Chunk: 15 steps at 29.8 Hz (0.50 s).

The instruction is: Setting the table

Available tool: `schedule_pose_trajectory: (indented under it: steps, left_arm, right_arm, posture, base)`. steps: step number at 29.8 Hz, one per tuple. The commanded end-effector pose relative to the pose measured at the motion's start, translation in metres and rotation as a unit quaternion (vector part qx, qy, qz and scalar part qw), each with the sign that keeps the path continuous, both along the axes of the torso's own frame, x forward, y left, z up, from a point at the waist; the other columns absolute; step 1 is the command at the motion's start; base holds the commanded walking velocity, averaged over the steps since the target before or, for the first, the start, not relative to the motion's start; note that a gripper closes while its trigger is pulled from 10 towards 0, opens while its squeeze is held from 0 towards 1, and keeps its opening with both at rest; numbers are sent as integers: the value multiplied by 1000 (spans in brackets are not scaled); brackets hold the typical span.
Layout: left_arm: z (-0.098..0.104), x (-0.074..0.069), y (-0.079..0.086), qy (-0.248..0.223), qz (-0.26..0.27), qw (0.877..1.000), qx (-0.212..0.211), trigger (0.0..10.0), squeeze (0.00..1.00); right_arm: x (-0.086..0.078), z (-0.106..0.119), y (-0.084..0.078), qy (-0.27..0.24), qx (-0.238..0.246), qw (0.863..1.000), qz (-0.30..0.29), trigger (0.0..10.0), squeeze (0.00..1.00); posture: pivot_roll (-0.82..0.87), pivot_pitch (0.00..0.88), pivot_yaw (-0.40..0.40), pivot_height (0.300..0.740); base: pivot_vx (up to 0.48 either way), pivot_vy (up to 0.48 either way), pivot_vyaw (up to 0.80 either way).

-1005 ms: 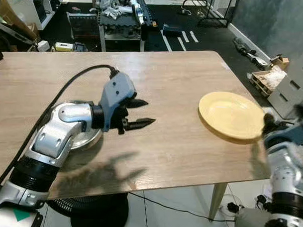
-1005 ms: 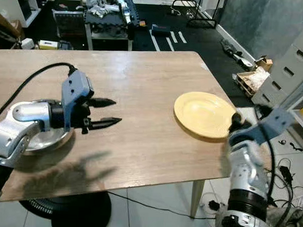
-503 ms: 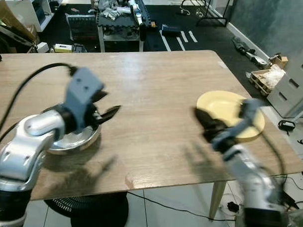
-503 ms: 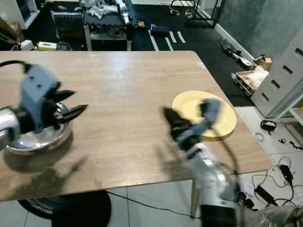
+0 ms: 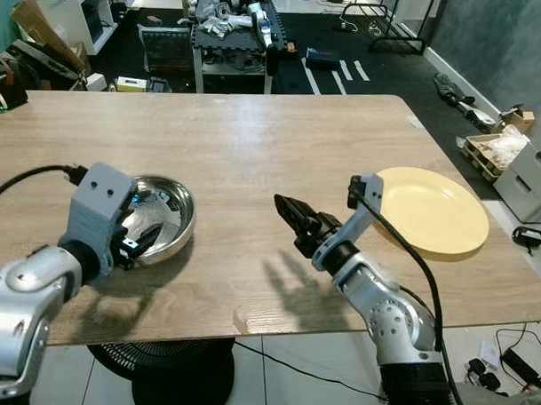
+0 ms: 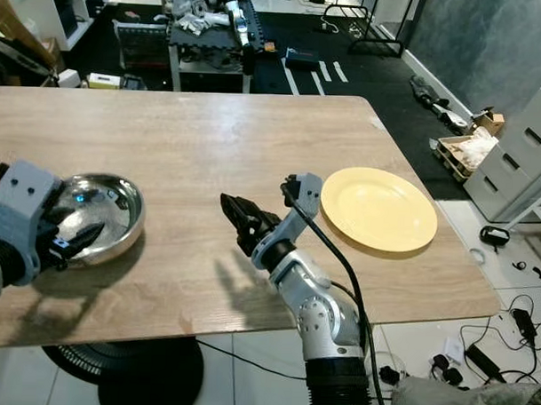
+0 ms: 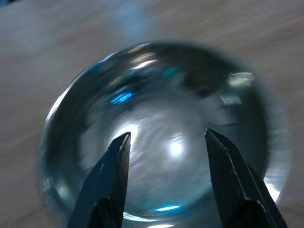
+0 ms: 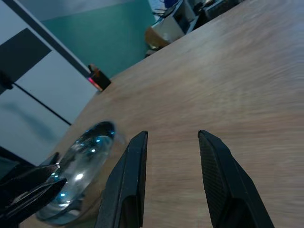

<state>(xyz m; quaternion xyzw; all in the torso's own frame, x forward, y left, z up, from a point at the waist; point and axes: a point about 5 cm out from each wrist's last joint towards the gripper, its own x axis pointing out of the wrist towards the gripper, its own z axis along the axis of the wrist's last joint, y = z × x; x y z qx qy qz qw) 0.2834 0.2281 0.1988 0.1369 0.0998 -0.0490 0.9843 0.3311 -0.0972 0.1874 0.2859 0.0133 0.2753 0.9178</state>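
Note:
A shiny steel bowl sits on the left part of the wooden table. My left gripper hangs over the bowl's near rim, open, its fingers spread above the bowl's inside with nothing between them. A yellow plate lies flat near the table's right edge. My right gripper is low over the table's middle, left of the plate, pointing left and toward the table's back, past the bowl. It is open and holds nothing.
The table's front edge runs just below both arms. A black round fan base stands on the floor under it. A cluttered rack is behind the table, white drawers and cables to the right.
My right arm swung from the plate at the right edge to the table's middle, fingers pointing left. My left gripper drew back leftward over the bowl. The camera also shifted.

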Motion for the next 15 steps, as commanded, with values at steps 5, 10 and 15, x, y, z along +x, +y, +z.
schedule_pose_trajectory:
  steps: [5,10,15]
  left_arm:
    - [-5,10,21,6,84,996,-27,10000,0]
    - [-10,25,29,16,134,988,-73,10000,0]
    - [-13,45,34,52,131,981,-135,10000,0]
  right_arm:
    - [-1,-2,-7,0,-9,1000,-16,10000,0]
    - [1,1,-8,-7,-15,1000,-20,10000,0]
    - [3,6,-7,-14,-16,1000,-21,10000,0]
  posture:
    - [76,69,36,740]
    - [72,63,31,740]
    - [66,61,25,740]
  base:
    - [0,0,0]
    - [0,0,0]
    - [0,0,0]
